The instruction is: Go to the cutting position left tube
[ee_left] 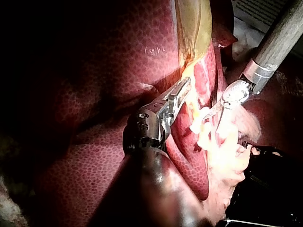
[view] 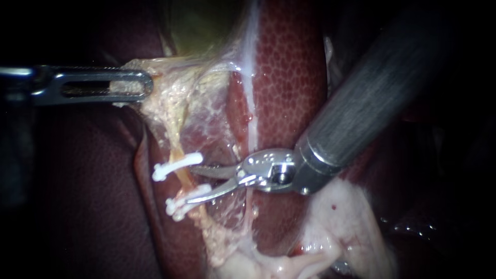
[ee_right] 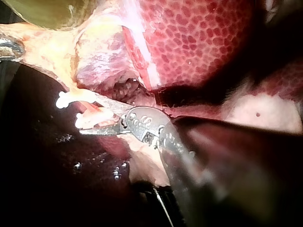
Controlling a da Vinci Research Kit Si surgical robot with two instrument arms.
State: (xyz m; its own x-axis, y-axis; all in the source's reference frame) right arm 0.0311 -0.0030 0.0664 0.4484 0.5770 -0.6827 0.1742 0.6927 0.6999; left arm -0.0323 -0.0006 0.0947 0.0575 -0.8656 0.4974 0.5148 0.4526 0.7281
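Although reaching right up to the tube [view: 182, 180], grips nothing: right instrument [view: 187, 184], in from the upper right, jaws parted, one tip just below the upper clip [view: 175, 165], the other lying across the lower clip [view: 183, 204]. Between those two white clips, the tube itself, a thin yellow-orange strand low in the pale tissue [view: 170, 103], left of the mottled red liver [view: 289, 77]; bare stretch of it right at the mouth of the parted jaws. Further up, well apart from the clips, left instrument [view: 144, 85], in from the left, jaws clamped flat on the pale tissue, just below the greenish gallbladder [view: 201, 20]. Around the right jaws, a thin glistening web of membrane [view: 227, 206]; beneath the right shaft, a pale pink lump [view: 341, 227] of soft tissue. Only a little of the liver covered by that broad shaft. Lower tip hard to separate from the lower clip; cannot tell whether in front of the tube or behind it. Left wrist view filled only at the bottom middle by its own dark shaft, clips there only a pale blur.
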